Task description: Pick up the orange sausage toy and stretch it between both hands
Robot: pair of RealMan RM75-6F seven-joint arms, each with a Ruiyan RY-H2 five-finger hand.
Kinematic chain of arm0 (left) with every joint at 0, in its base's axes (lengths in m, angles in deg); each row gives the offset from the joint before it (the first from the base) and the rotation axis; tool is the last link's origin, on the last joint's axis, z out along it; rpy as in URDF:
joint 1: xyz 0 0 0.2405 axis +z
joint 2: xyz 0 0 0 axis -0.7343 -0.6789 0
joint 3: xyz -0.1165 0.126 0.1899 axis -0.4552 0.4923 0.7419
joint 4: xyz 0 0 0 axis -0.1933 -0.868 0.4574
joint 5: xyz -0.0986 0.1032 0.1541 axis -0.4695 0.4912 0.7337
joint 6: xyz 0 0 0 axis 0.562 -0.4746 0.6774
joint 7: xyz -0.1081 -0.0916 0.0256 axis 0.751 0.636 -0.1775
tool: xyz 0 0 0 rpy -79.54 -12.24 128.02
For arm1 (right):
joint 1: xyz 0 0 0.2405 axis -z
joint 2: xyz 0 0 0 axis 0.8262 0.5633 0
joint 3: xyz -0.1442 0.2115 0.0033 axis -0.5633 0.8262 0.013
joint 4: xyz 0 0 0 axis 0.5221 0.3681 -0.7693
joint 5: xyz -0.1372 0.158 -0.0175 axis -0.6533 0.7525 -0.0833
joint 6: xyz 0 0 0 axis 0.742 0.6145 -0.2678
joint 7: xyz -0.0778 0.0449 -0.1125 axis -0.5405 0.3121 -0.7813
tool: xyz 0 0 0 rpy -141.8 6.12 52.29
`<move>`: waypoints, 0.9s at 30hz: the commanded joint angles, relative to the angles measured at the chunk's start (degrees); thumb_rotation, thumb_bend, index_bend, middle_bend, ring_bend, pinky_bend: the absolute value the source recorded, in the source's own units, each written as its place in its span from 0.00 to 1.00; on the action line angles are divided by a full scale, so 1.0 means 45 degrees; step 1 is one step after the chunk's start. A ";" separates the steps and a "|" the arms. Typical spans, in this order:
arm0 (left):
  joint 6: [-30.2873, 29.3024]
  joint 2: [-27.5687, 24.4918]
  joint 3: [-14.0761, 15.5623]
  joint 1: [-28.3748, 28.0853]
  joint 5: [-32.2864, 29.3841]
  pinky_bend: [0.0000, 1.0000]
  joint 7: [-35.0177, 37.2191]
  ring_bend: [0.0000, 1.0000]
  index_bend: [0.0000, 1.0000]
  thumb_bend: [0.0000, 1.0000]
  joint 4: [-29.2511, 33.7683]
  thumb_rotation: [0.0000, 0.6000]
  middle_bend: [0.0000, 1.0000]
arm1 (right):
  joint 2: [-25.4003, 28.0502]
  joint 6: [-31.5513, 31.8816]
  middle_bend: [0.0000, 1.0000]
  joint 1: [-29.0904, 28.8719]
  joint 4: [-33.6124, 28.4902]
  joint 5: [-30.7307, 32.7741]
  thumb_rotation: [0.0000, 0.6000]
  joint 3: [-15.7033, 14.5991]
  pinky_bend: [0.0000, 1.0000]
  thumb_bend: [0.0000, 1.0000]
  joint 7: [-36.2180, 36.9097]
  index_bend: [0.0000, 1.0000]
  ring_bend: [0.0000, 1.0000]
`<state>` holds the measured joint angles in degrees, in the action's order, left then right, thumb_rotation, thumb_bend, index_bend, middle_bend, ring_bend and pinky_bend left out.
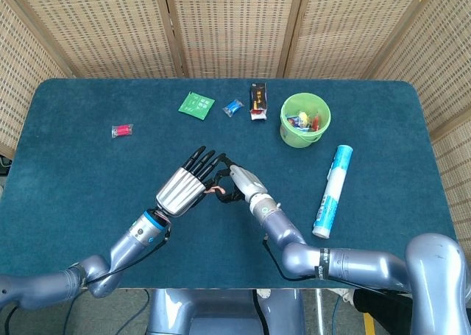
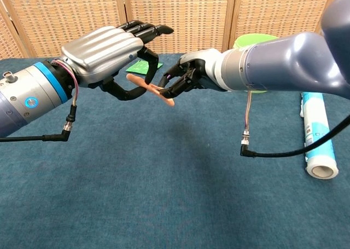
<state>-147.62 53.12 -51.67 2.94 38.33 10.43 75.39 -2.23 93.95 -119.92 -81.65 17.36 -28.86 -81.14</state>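
Observation:
The orange sausage toy (image 2: 150, 88) hangs in the air above the table between my two hands, tilted with its left end higher. My left hand (image 2: 104, 49) has that raised end between its thumb and a finger, while its other fingers stay stretched out. My right hand (image 2: 191, 76) pinches the toy near its lower right end with curled fingertips. From the head view only a small pink-orange curl of the toy (image 1: 213, 191) shows, between the left hand (image 1: 184, 188) and the right hand (image 1: 243, 182), near the middle of the blue table (image 1: 88, 195).
A green bucket (image 1: 305, 119) of small items stands at the back right. A blue-and-white tube (image 1: 333, 190) lies to the right of the hands. Along the back lie a green packet (image 1: 196, 103), a blue candy (image 1: 232, 107), a dark packet (image 1: 258, 101) and a red candy (image 1: 122, 130).

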 commanded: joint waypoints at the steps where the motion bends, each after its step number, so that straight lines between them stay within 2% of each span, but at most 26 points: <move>1: -0.0039 -0.0086 -0.0028 0.0015 -0.0036 0.00 -0.0025 0.00 0.81 0.51 -0.0019 1.00 0.00 | 0.0000 -0.0087 0.11 0.0070 0.0124 -0.0064 1.00 -0.0051 0.00 0.67 0.0091 0.71 0.00; 15: -0.0516 -0.1027 -0.0281 0.0295 -0.0297 0.00 0.0249 0.00 0.82 0.52 0.0152 1.00 0.00 | 0.0342 -0.0322 0.11 0.0671 0.0295 -0.0450 1.00 -0.0286 0.00 0.67 0.0609 0.72 0.00; 23: -0.1196 -0.2291 -0.0718 0.0759 -0.0663 0.00 0.0638 0.00 0.82 0.53 0.0342 1.00 0.00 | 0.0819 -0.0336 0.11 0.1136 0.0084 -0.0732 1.00 -0.0423 0.00 0.67 0.0884 0.72 0.00; 27: -0.1641 -0.3317 -0.1104 0.1291 -0.1229 0.00 0.1588 0.00 0.82 0.53 0.0256 1.00 0.00 | 0.1206 -0.0489 0.11 0.1601 0.0072 -0.0990 1.00 -0.0546 0.00 0.67 0.1224 0.72 0.00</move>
<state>-153.95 40.31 -55.68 7.47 34.10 15.44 76.74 2.69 92.05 -113.27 -81.31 13.36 -31.10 -76.13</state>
